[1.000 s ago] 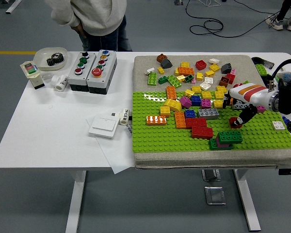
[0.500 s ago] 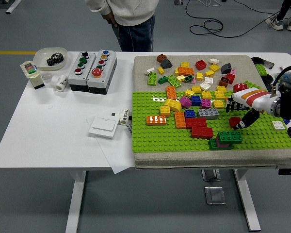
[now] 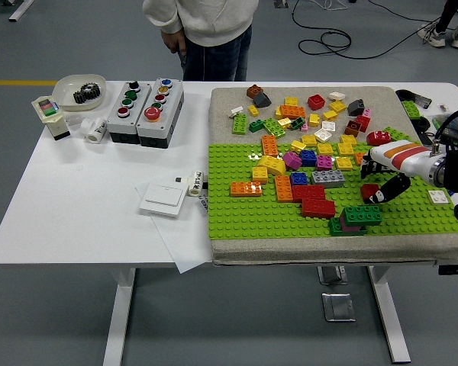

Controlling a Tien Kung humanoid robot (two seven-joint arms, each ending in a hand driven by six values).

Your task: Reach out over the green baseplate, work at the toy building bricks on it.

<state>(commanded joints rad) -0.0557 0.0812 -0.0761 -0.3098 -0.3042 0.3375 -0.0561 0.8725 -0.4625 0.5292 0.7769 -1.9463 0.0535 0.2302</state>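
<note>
Near edge: the white table (image 3: 76, 221) carried a grey pad (image 3: 290, 250), whose front lip ran along the near side.
Baseplate: the green baseplate (image 3: 252, 217) lay on the near half of the pad, its front rows of studs bare.
Stacked bricks: a dark green brick (image 3: 362, 215) sat on a purple one near the front right of the baseplate; a red brick pair (image 3: 313, 201) lay just left of it.
Right hand: the right hand (image 3: 385, 183) came in from the right edge, white with orange stripes, and hung over the baseplate just above the dark green brick. Its dark fingers (image 3: 391, 188) pointed down beside a small red brick (image 3: 369, 191); whether they gripped it could not be told.
Left hand: not in view.
Mid baseplate: an orange brick (image 3: 246, 188), a grey brick (image 3: 328, 178) and a cluster of yellow, blue and magenta bricks lay further in.
Table left: a white switch plate (image 3: 163, 200) rested on a sheet of paper, beside a small white roll.
Far pad: loose bricks of many colours lay scattered on the bare grey part beyond the baseplate.
Far left: two grey button boxes (image 3: 145, 111) stood side by side, with a white bowl (image 3: 79, 90) holding a dark gear to their left.
Far side: a person (image 3: 210, 34) in a pale hooded top and jeans stood at the table.
</note>
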